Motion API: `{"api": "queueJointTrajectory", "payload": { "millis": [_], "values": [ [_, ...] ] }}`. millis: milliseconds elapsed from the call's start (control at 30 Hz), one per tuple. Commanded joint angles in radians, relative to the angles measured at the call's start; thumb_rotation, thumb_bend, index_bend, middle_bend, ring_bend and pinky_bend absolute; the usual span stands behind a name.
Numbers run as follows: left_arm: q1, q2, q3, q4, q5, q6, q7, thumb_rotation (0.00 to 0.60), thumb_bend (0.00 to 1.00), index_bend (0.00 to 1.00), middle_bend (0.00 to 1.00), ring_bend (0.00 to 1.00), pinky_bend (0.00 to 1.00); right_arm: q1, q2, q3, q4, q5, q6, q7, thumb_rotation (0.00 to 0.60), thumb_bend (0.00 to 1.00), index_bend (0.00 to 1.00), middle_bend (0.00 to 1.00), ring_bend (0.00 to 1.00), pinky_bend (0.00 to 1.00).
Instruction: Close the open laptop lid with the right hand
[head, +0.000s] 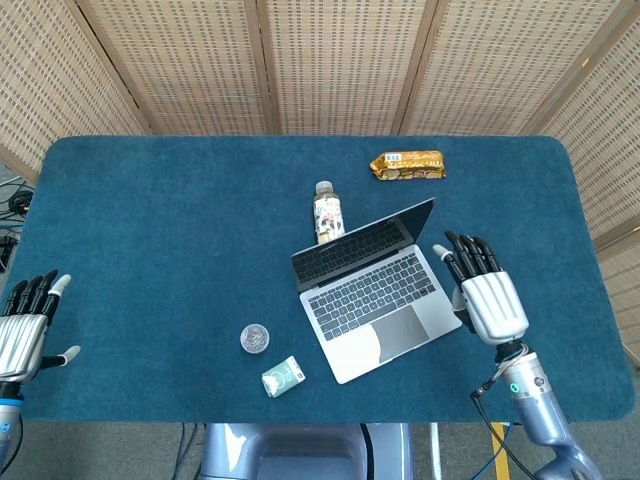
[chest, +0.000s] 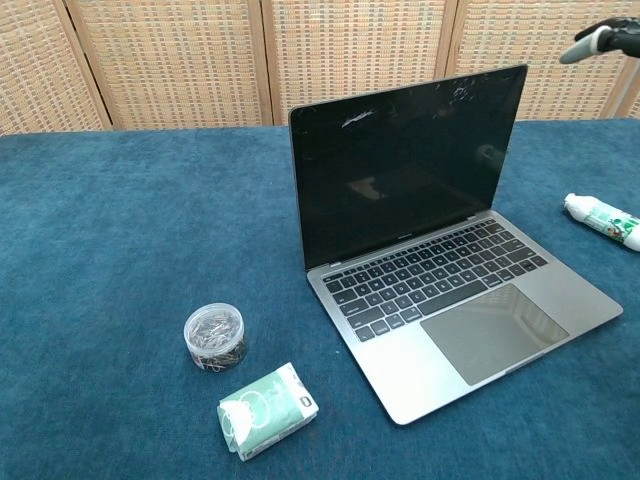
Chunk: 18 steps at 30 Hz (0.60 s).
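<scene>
The right hand (head: 490, 300) hangs flat with its fingers spread and nothing in its hold, just beside the right edge of the laptop (head: 375, 290), fingertips pointing toward the far side of the table; the chest view catches only a fingertip at its upper right corner. The left hand (head: 25, 330) is likewise spread and holding nothing, at the near left edge of the blue table (head: 180, 230), well apart from everything else. The laptop stands open near the middle of the table, its lid upright and tilted slightly back, dark screen facing the robot. Behind the lid stands a small bottle (head: 327, 212), and farther back lies a yellow snack packet (head: 407, 165). Near the front, left of the laptop, lie a green tissue pack (chest: 266, 410) and a small round jar of clips (chest: 214, 337).
</scene>
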Motion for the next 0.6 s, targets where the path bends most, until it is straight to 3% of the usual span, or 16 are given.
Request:
{"api": "queueJointTrajectory", "payload": {
  "millis": [33,400,600],
  "values": [
    [-0.001,0.000,-0.001,0.002,-0.001,-0.002,-0.004,0.600,0.10,0.00,0.00,0.00,0.00,0.042,-0.021,0.018,0.002,0.001,-0.034,-0.026,0.600,1.00,0.15,0.08,0.00,0.12],
    [-0.003,-0.001,0.000,0.006,-0.001,-0.005,-0.011,0.600,0.10,0.00,0.00,0.00,0.00,0.129,-0.041,0.046,-0.062,0.048,-0.109,-0.127,0.600,1.00,0.15,0.08,0.00,0.12],
    [-0.003,0.000,-0.001,0.008,-0.004,-0.007,-0.017,0.600,0.10,0.00,0.00,0.00,0.00,0.197,-0.071,0.081,-0.083,0.132,-0.163,-0.207,0.600,1.00,0.15,0.08,0.00,0.12]
  ]
}}
